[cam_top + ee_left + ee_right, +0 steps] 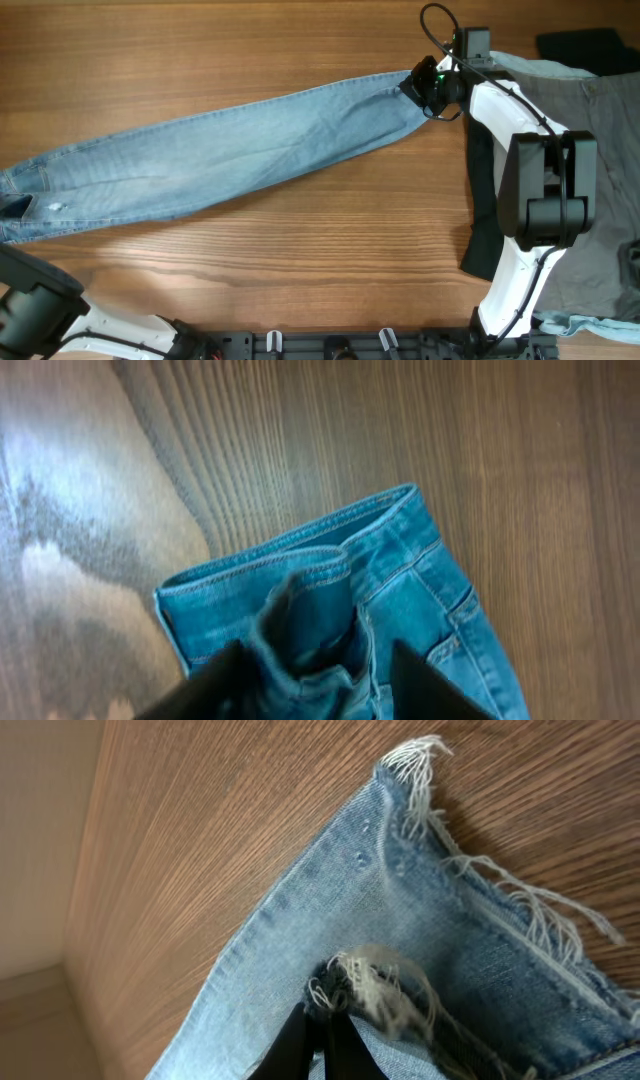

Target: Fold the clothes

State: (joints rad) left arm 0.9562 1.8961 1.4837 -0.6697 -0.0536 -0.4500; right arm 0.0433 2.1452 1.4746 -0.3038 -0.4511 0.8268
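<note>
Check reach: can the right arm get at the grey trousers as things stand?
Likely yes for reach: the grey trousers lie uncovered beside the right arm. But the right claw is shut on the frayed hem of the jeans, so it must let go first.

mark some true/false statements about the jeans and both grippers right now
The jeans lie stretched in one long strip across the table. True.
The right gripper pinches the waistband. False: it pinches the frayed hem.
The left gripper has the waistband between its fingers. True.
The grey-khaki trousers lie on top of the jeans. False: they lie at the table's right side, under the right arm.
</note>
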